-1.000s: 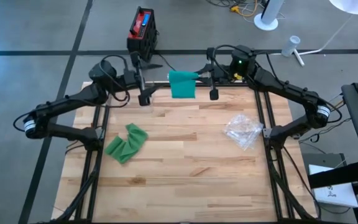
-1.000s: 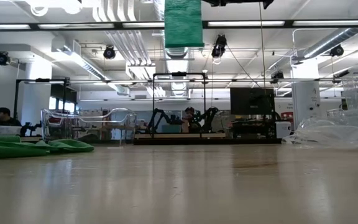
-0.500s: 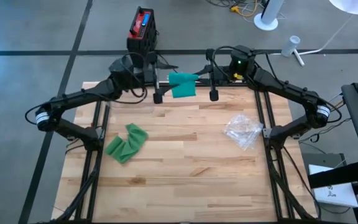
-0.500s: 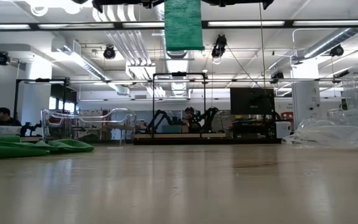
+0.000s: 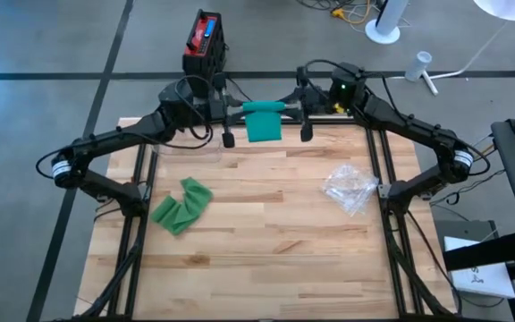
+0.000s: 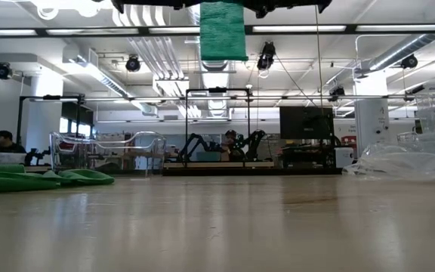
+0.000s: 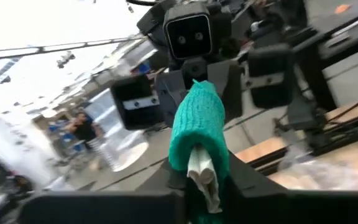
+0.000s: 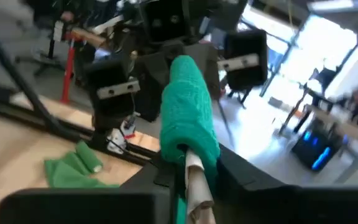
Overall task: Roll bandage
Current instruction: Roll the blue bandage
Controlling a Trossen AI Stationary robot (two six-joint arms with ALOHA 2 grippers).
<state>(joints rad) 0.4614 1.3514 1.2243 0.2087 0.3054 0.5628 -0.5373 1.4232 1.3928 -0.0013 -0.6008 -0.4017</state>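
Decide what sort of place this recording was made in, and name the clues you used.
Probably a robotics lab or workshop: further robot arms stand on a bench beyond the wooden table, under exposed ceiling ducts, with a monitor nearby.

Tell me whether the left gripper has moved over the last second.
Yes. In the high view the left gripper has shifted rightward along the table's far edge, away from the corner, and now meets the hanging green bandage held by the right gripper.

Overhead, table-level and two facing wrist views, all sharing the bandage
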